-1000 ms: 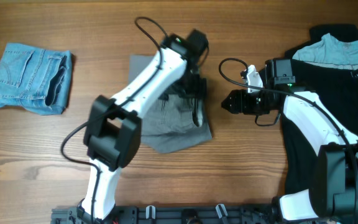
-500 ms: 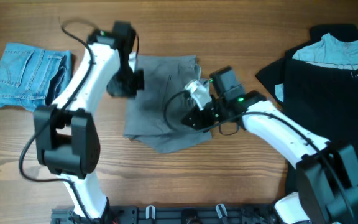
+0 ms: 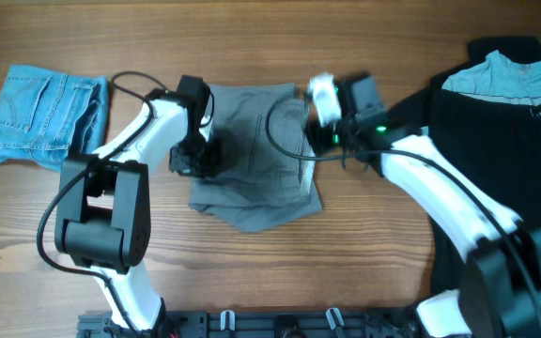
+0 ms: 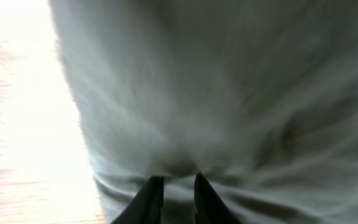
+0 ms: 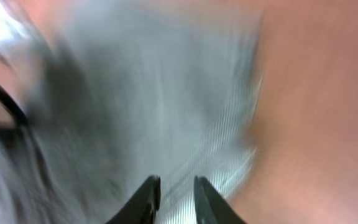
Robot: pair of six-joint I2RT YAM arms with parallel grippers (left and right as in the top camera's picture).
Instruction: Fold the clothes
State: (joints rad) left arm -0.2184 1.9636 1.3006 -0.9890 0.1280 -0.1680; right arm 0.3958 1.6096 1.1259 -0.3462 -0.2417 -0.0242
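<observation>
Overhead, the grey pants point(image 3: 256, 155) were seen lying at the middle of the wooden bench point(image 3: 346, 253), partly folded into a rough rectangle with a crooked lower edge and a slit pocket showing on top. Any labels or writing were too small to be read. The left hand point(image 3: 198, 161) was set at the left edge of the pants, and the right hand point(image 3: 319, 120) at the upper right corner. In the left wrist view the left hand point(image 4: 176, 186) was narrowed, with the thin grey cloth point(image 4: 229, 93) puckered and gathered at its fingertips. The right wrist view was blurred: the right hand point(image 5: 174, 186) was narrow over the cloth point(image 5: 154, 106), and a grip could not be told. Folded denim shorts point(image 3: 45, 117) lay far left; a black garment point(image 3: 496, 188) and pale-blue shirt point(image 3: 510, 75) lay far right.
</observation>
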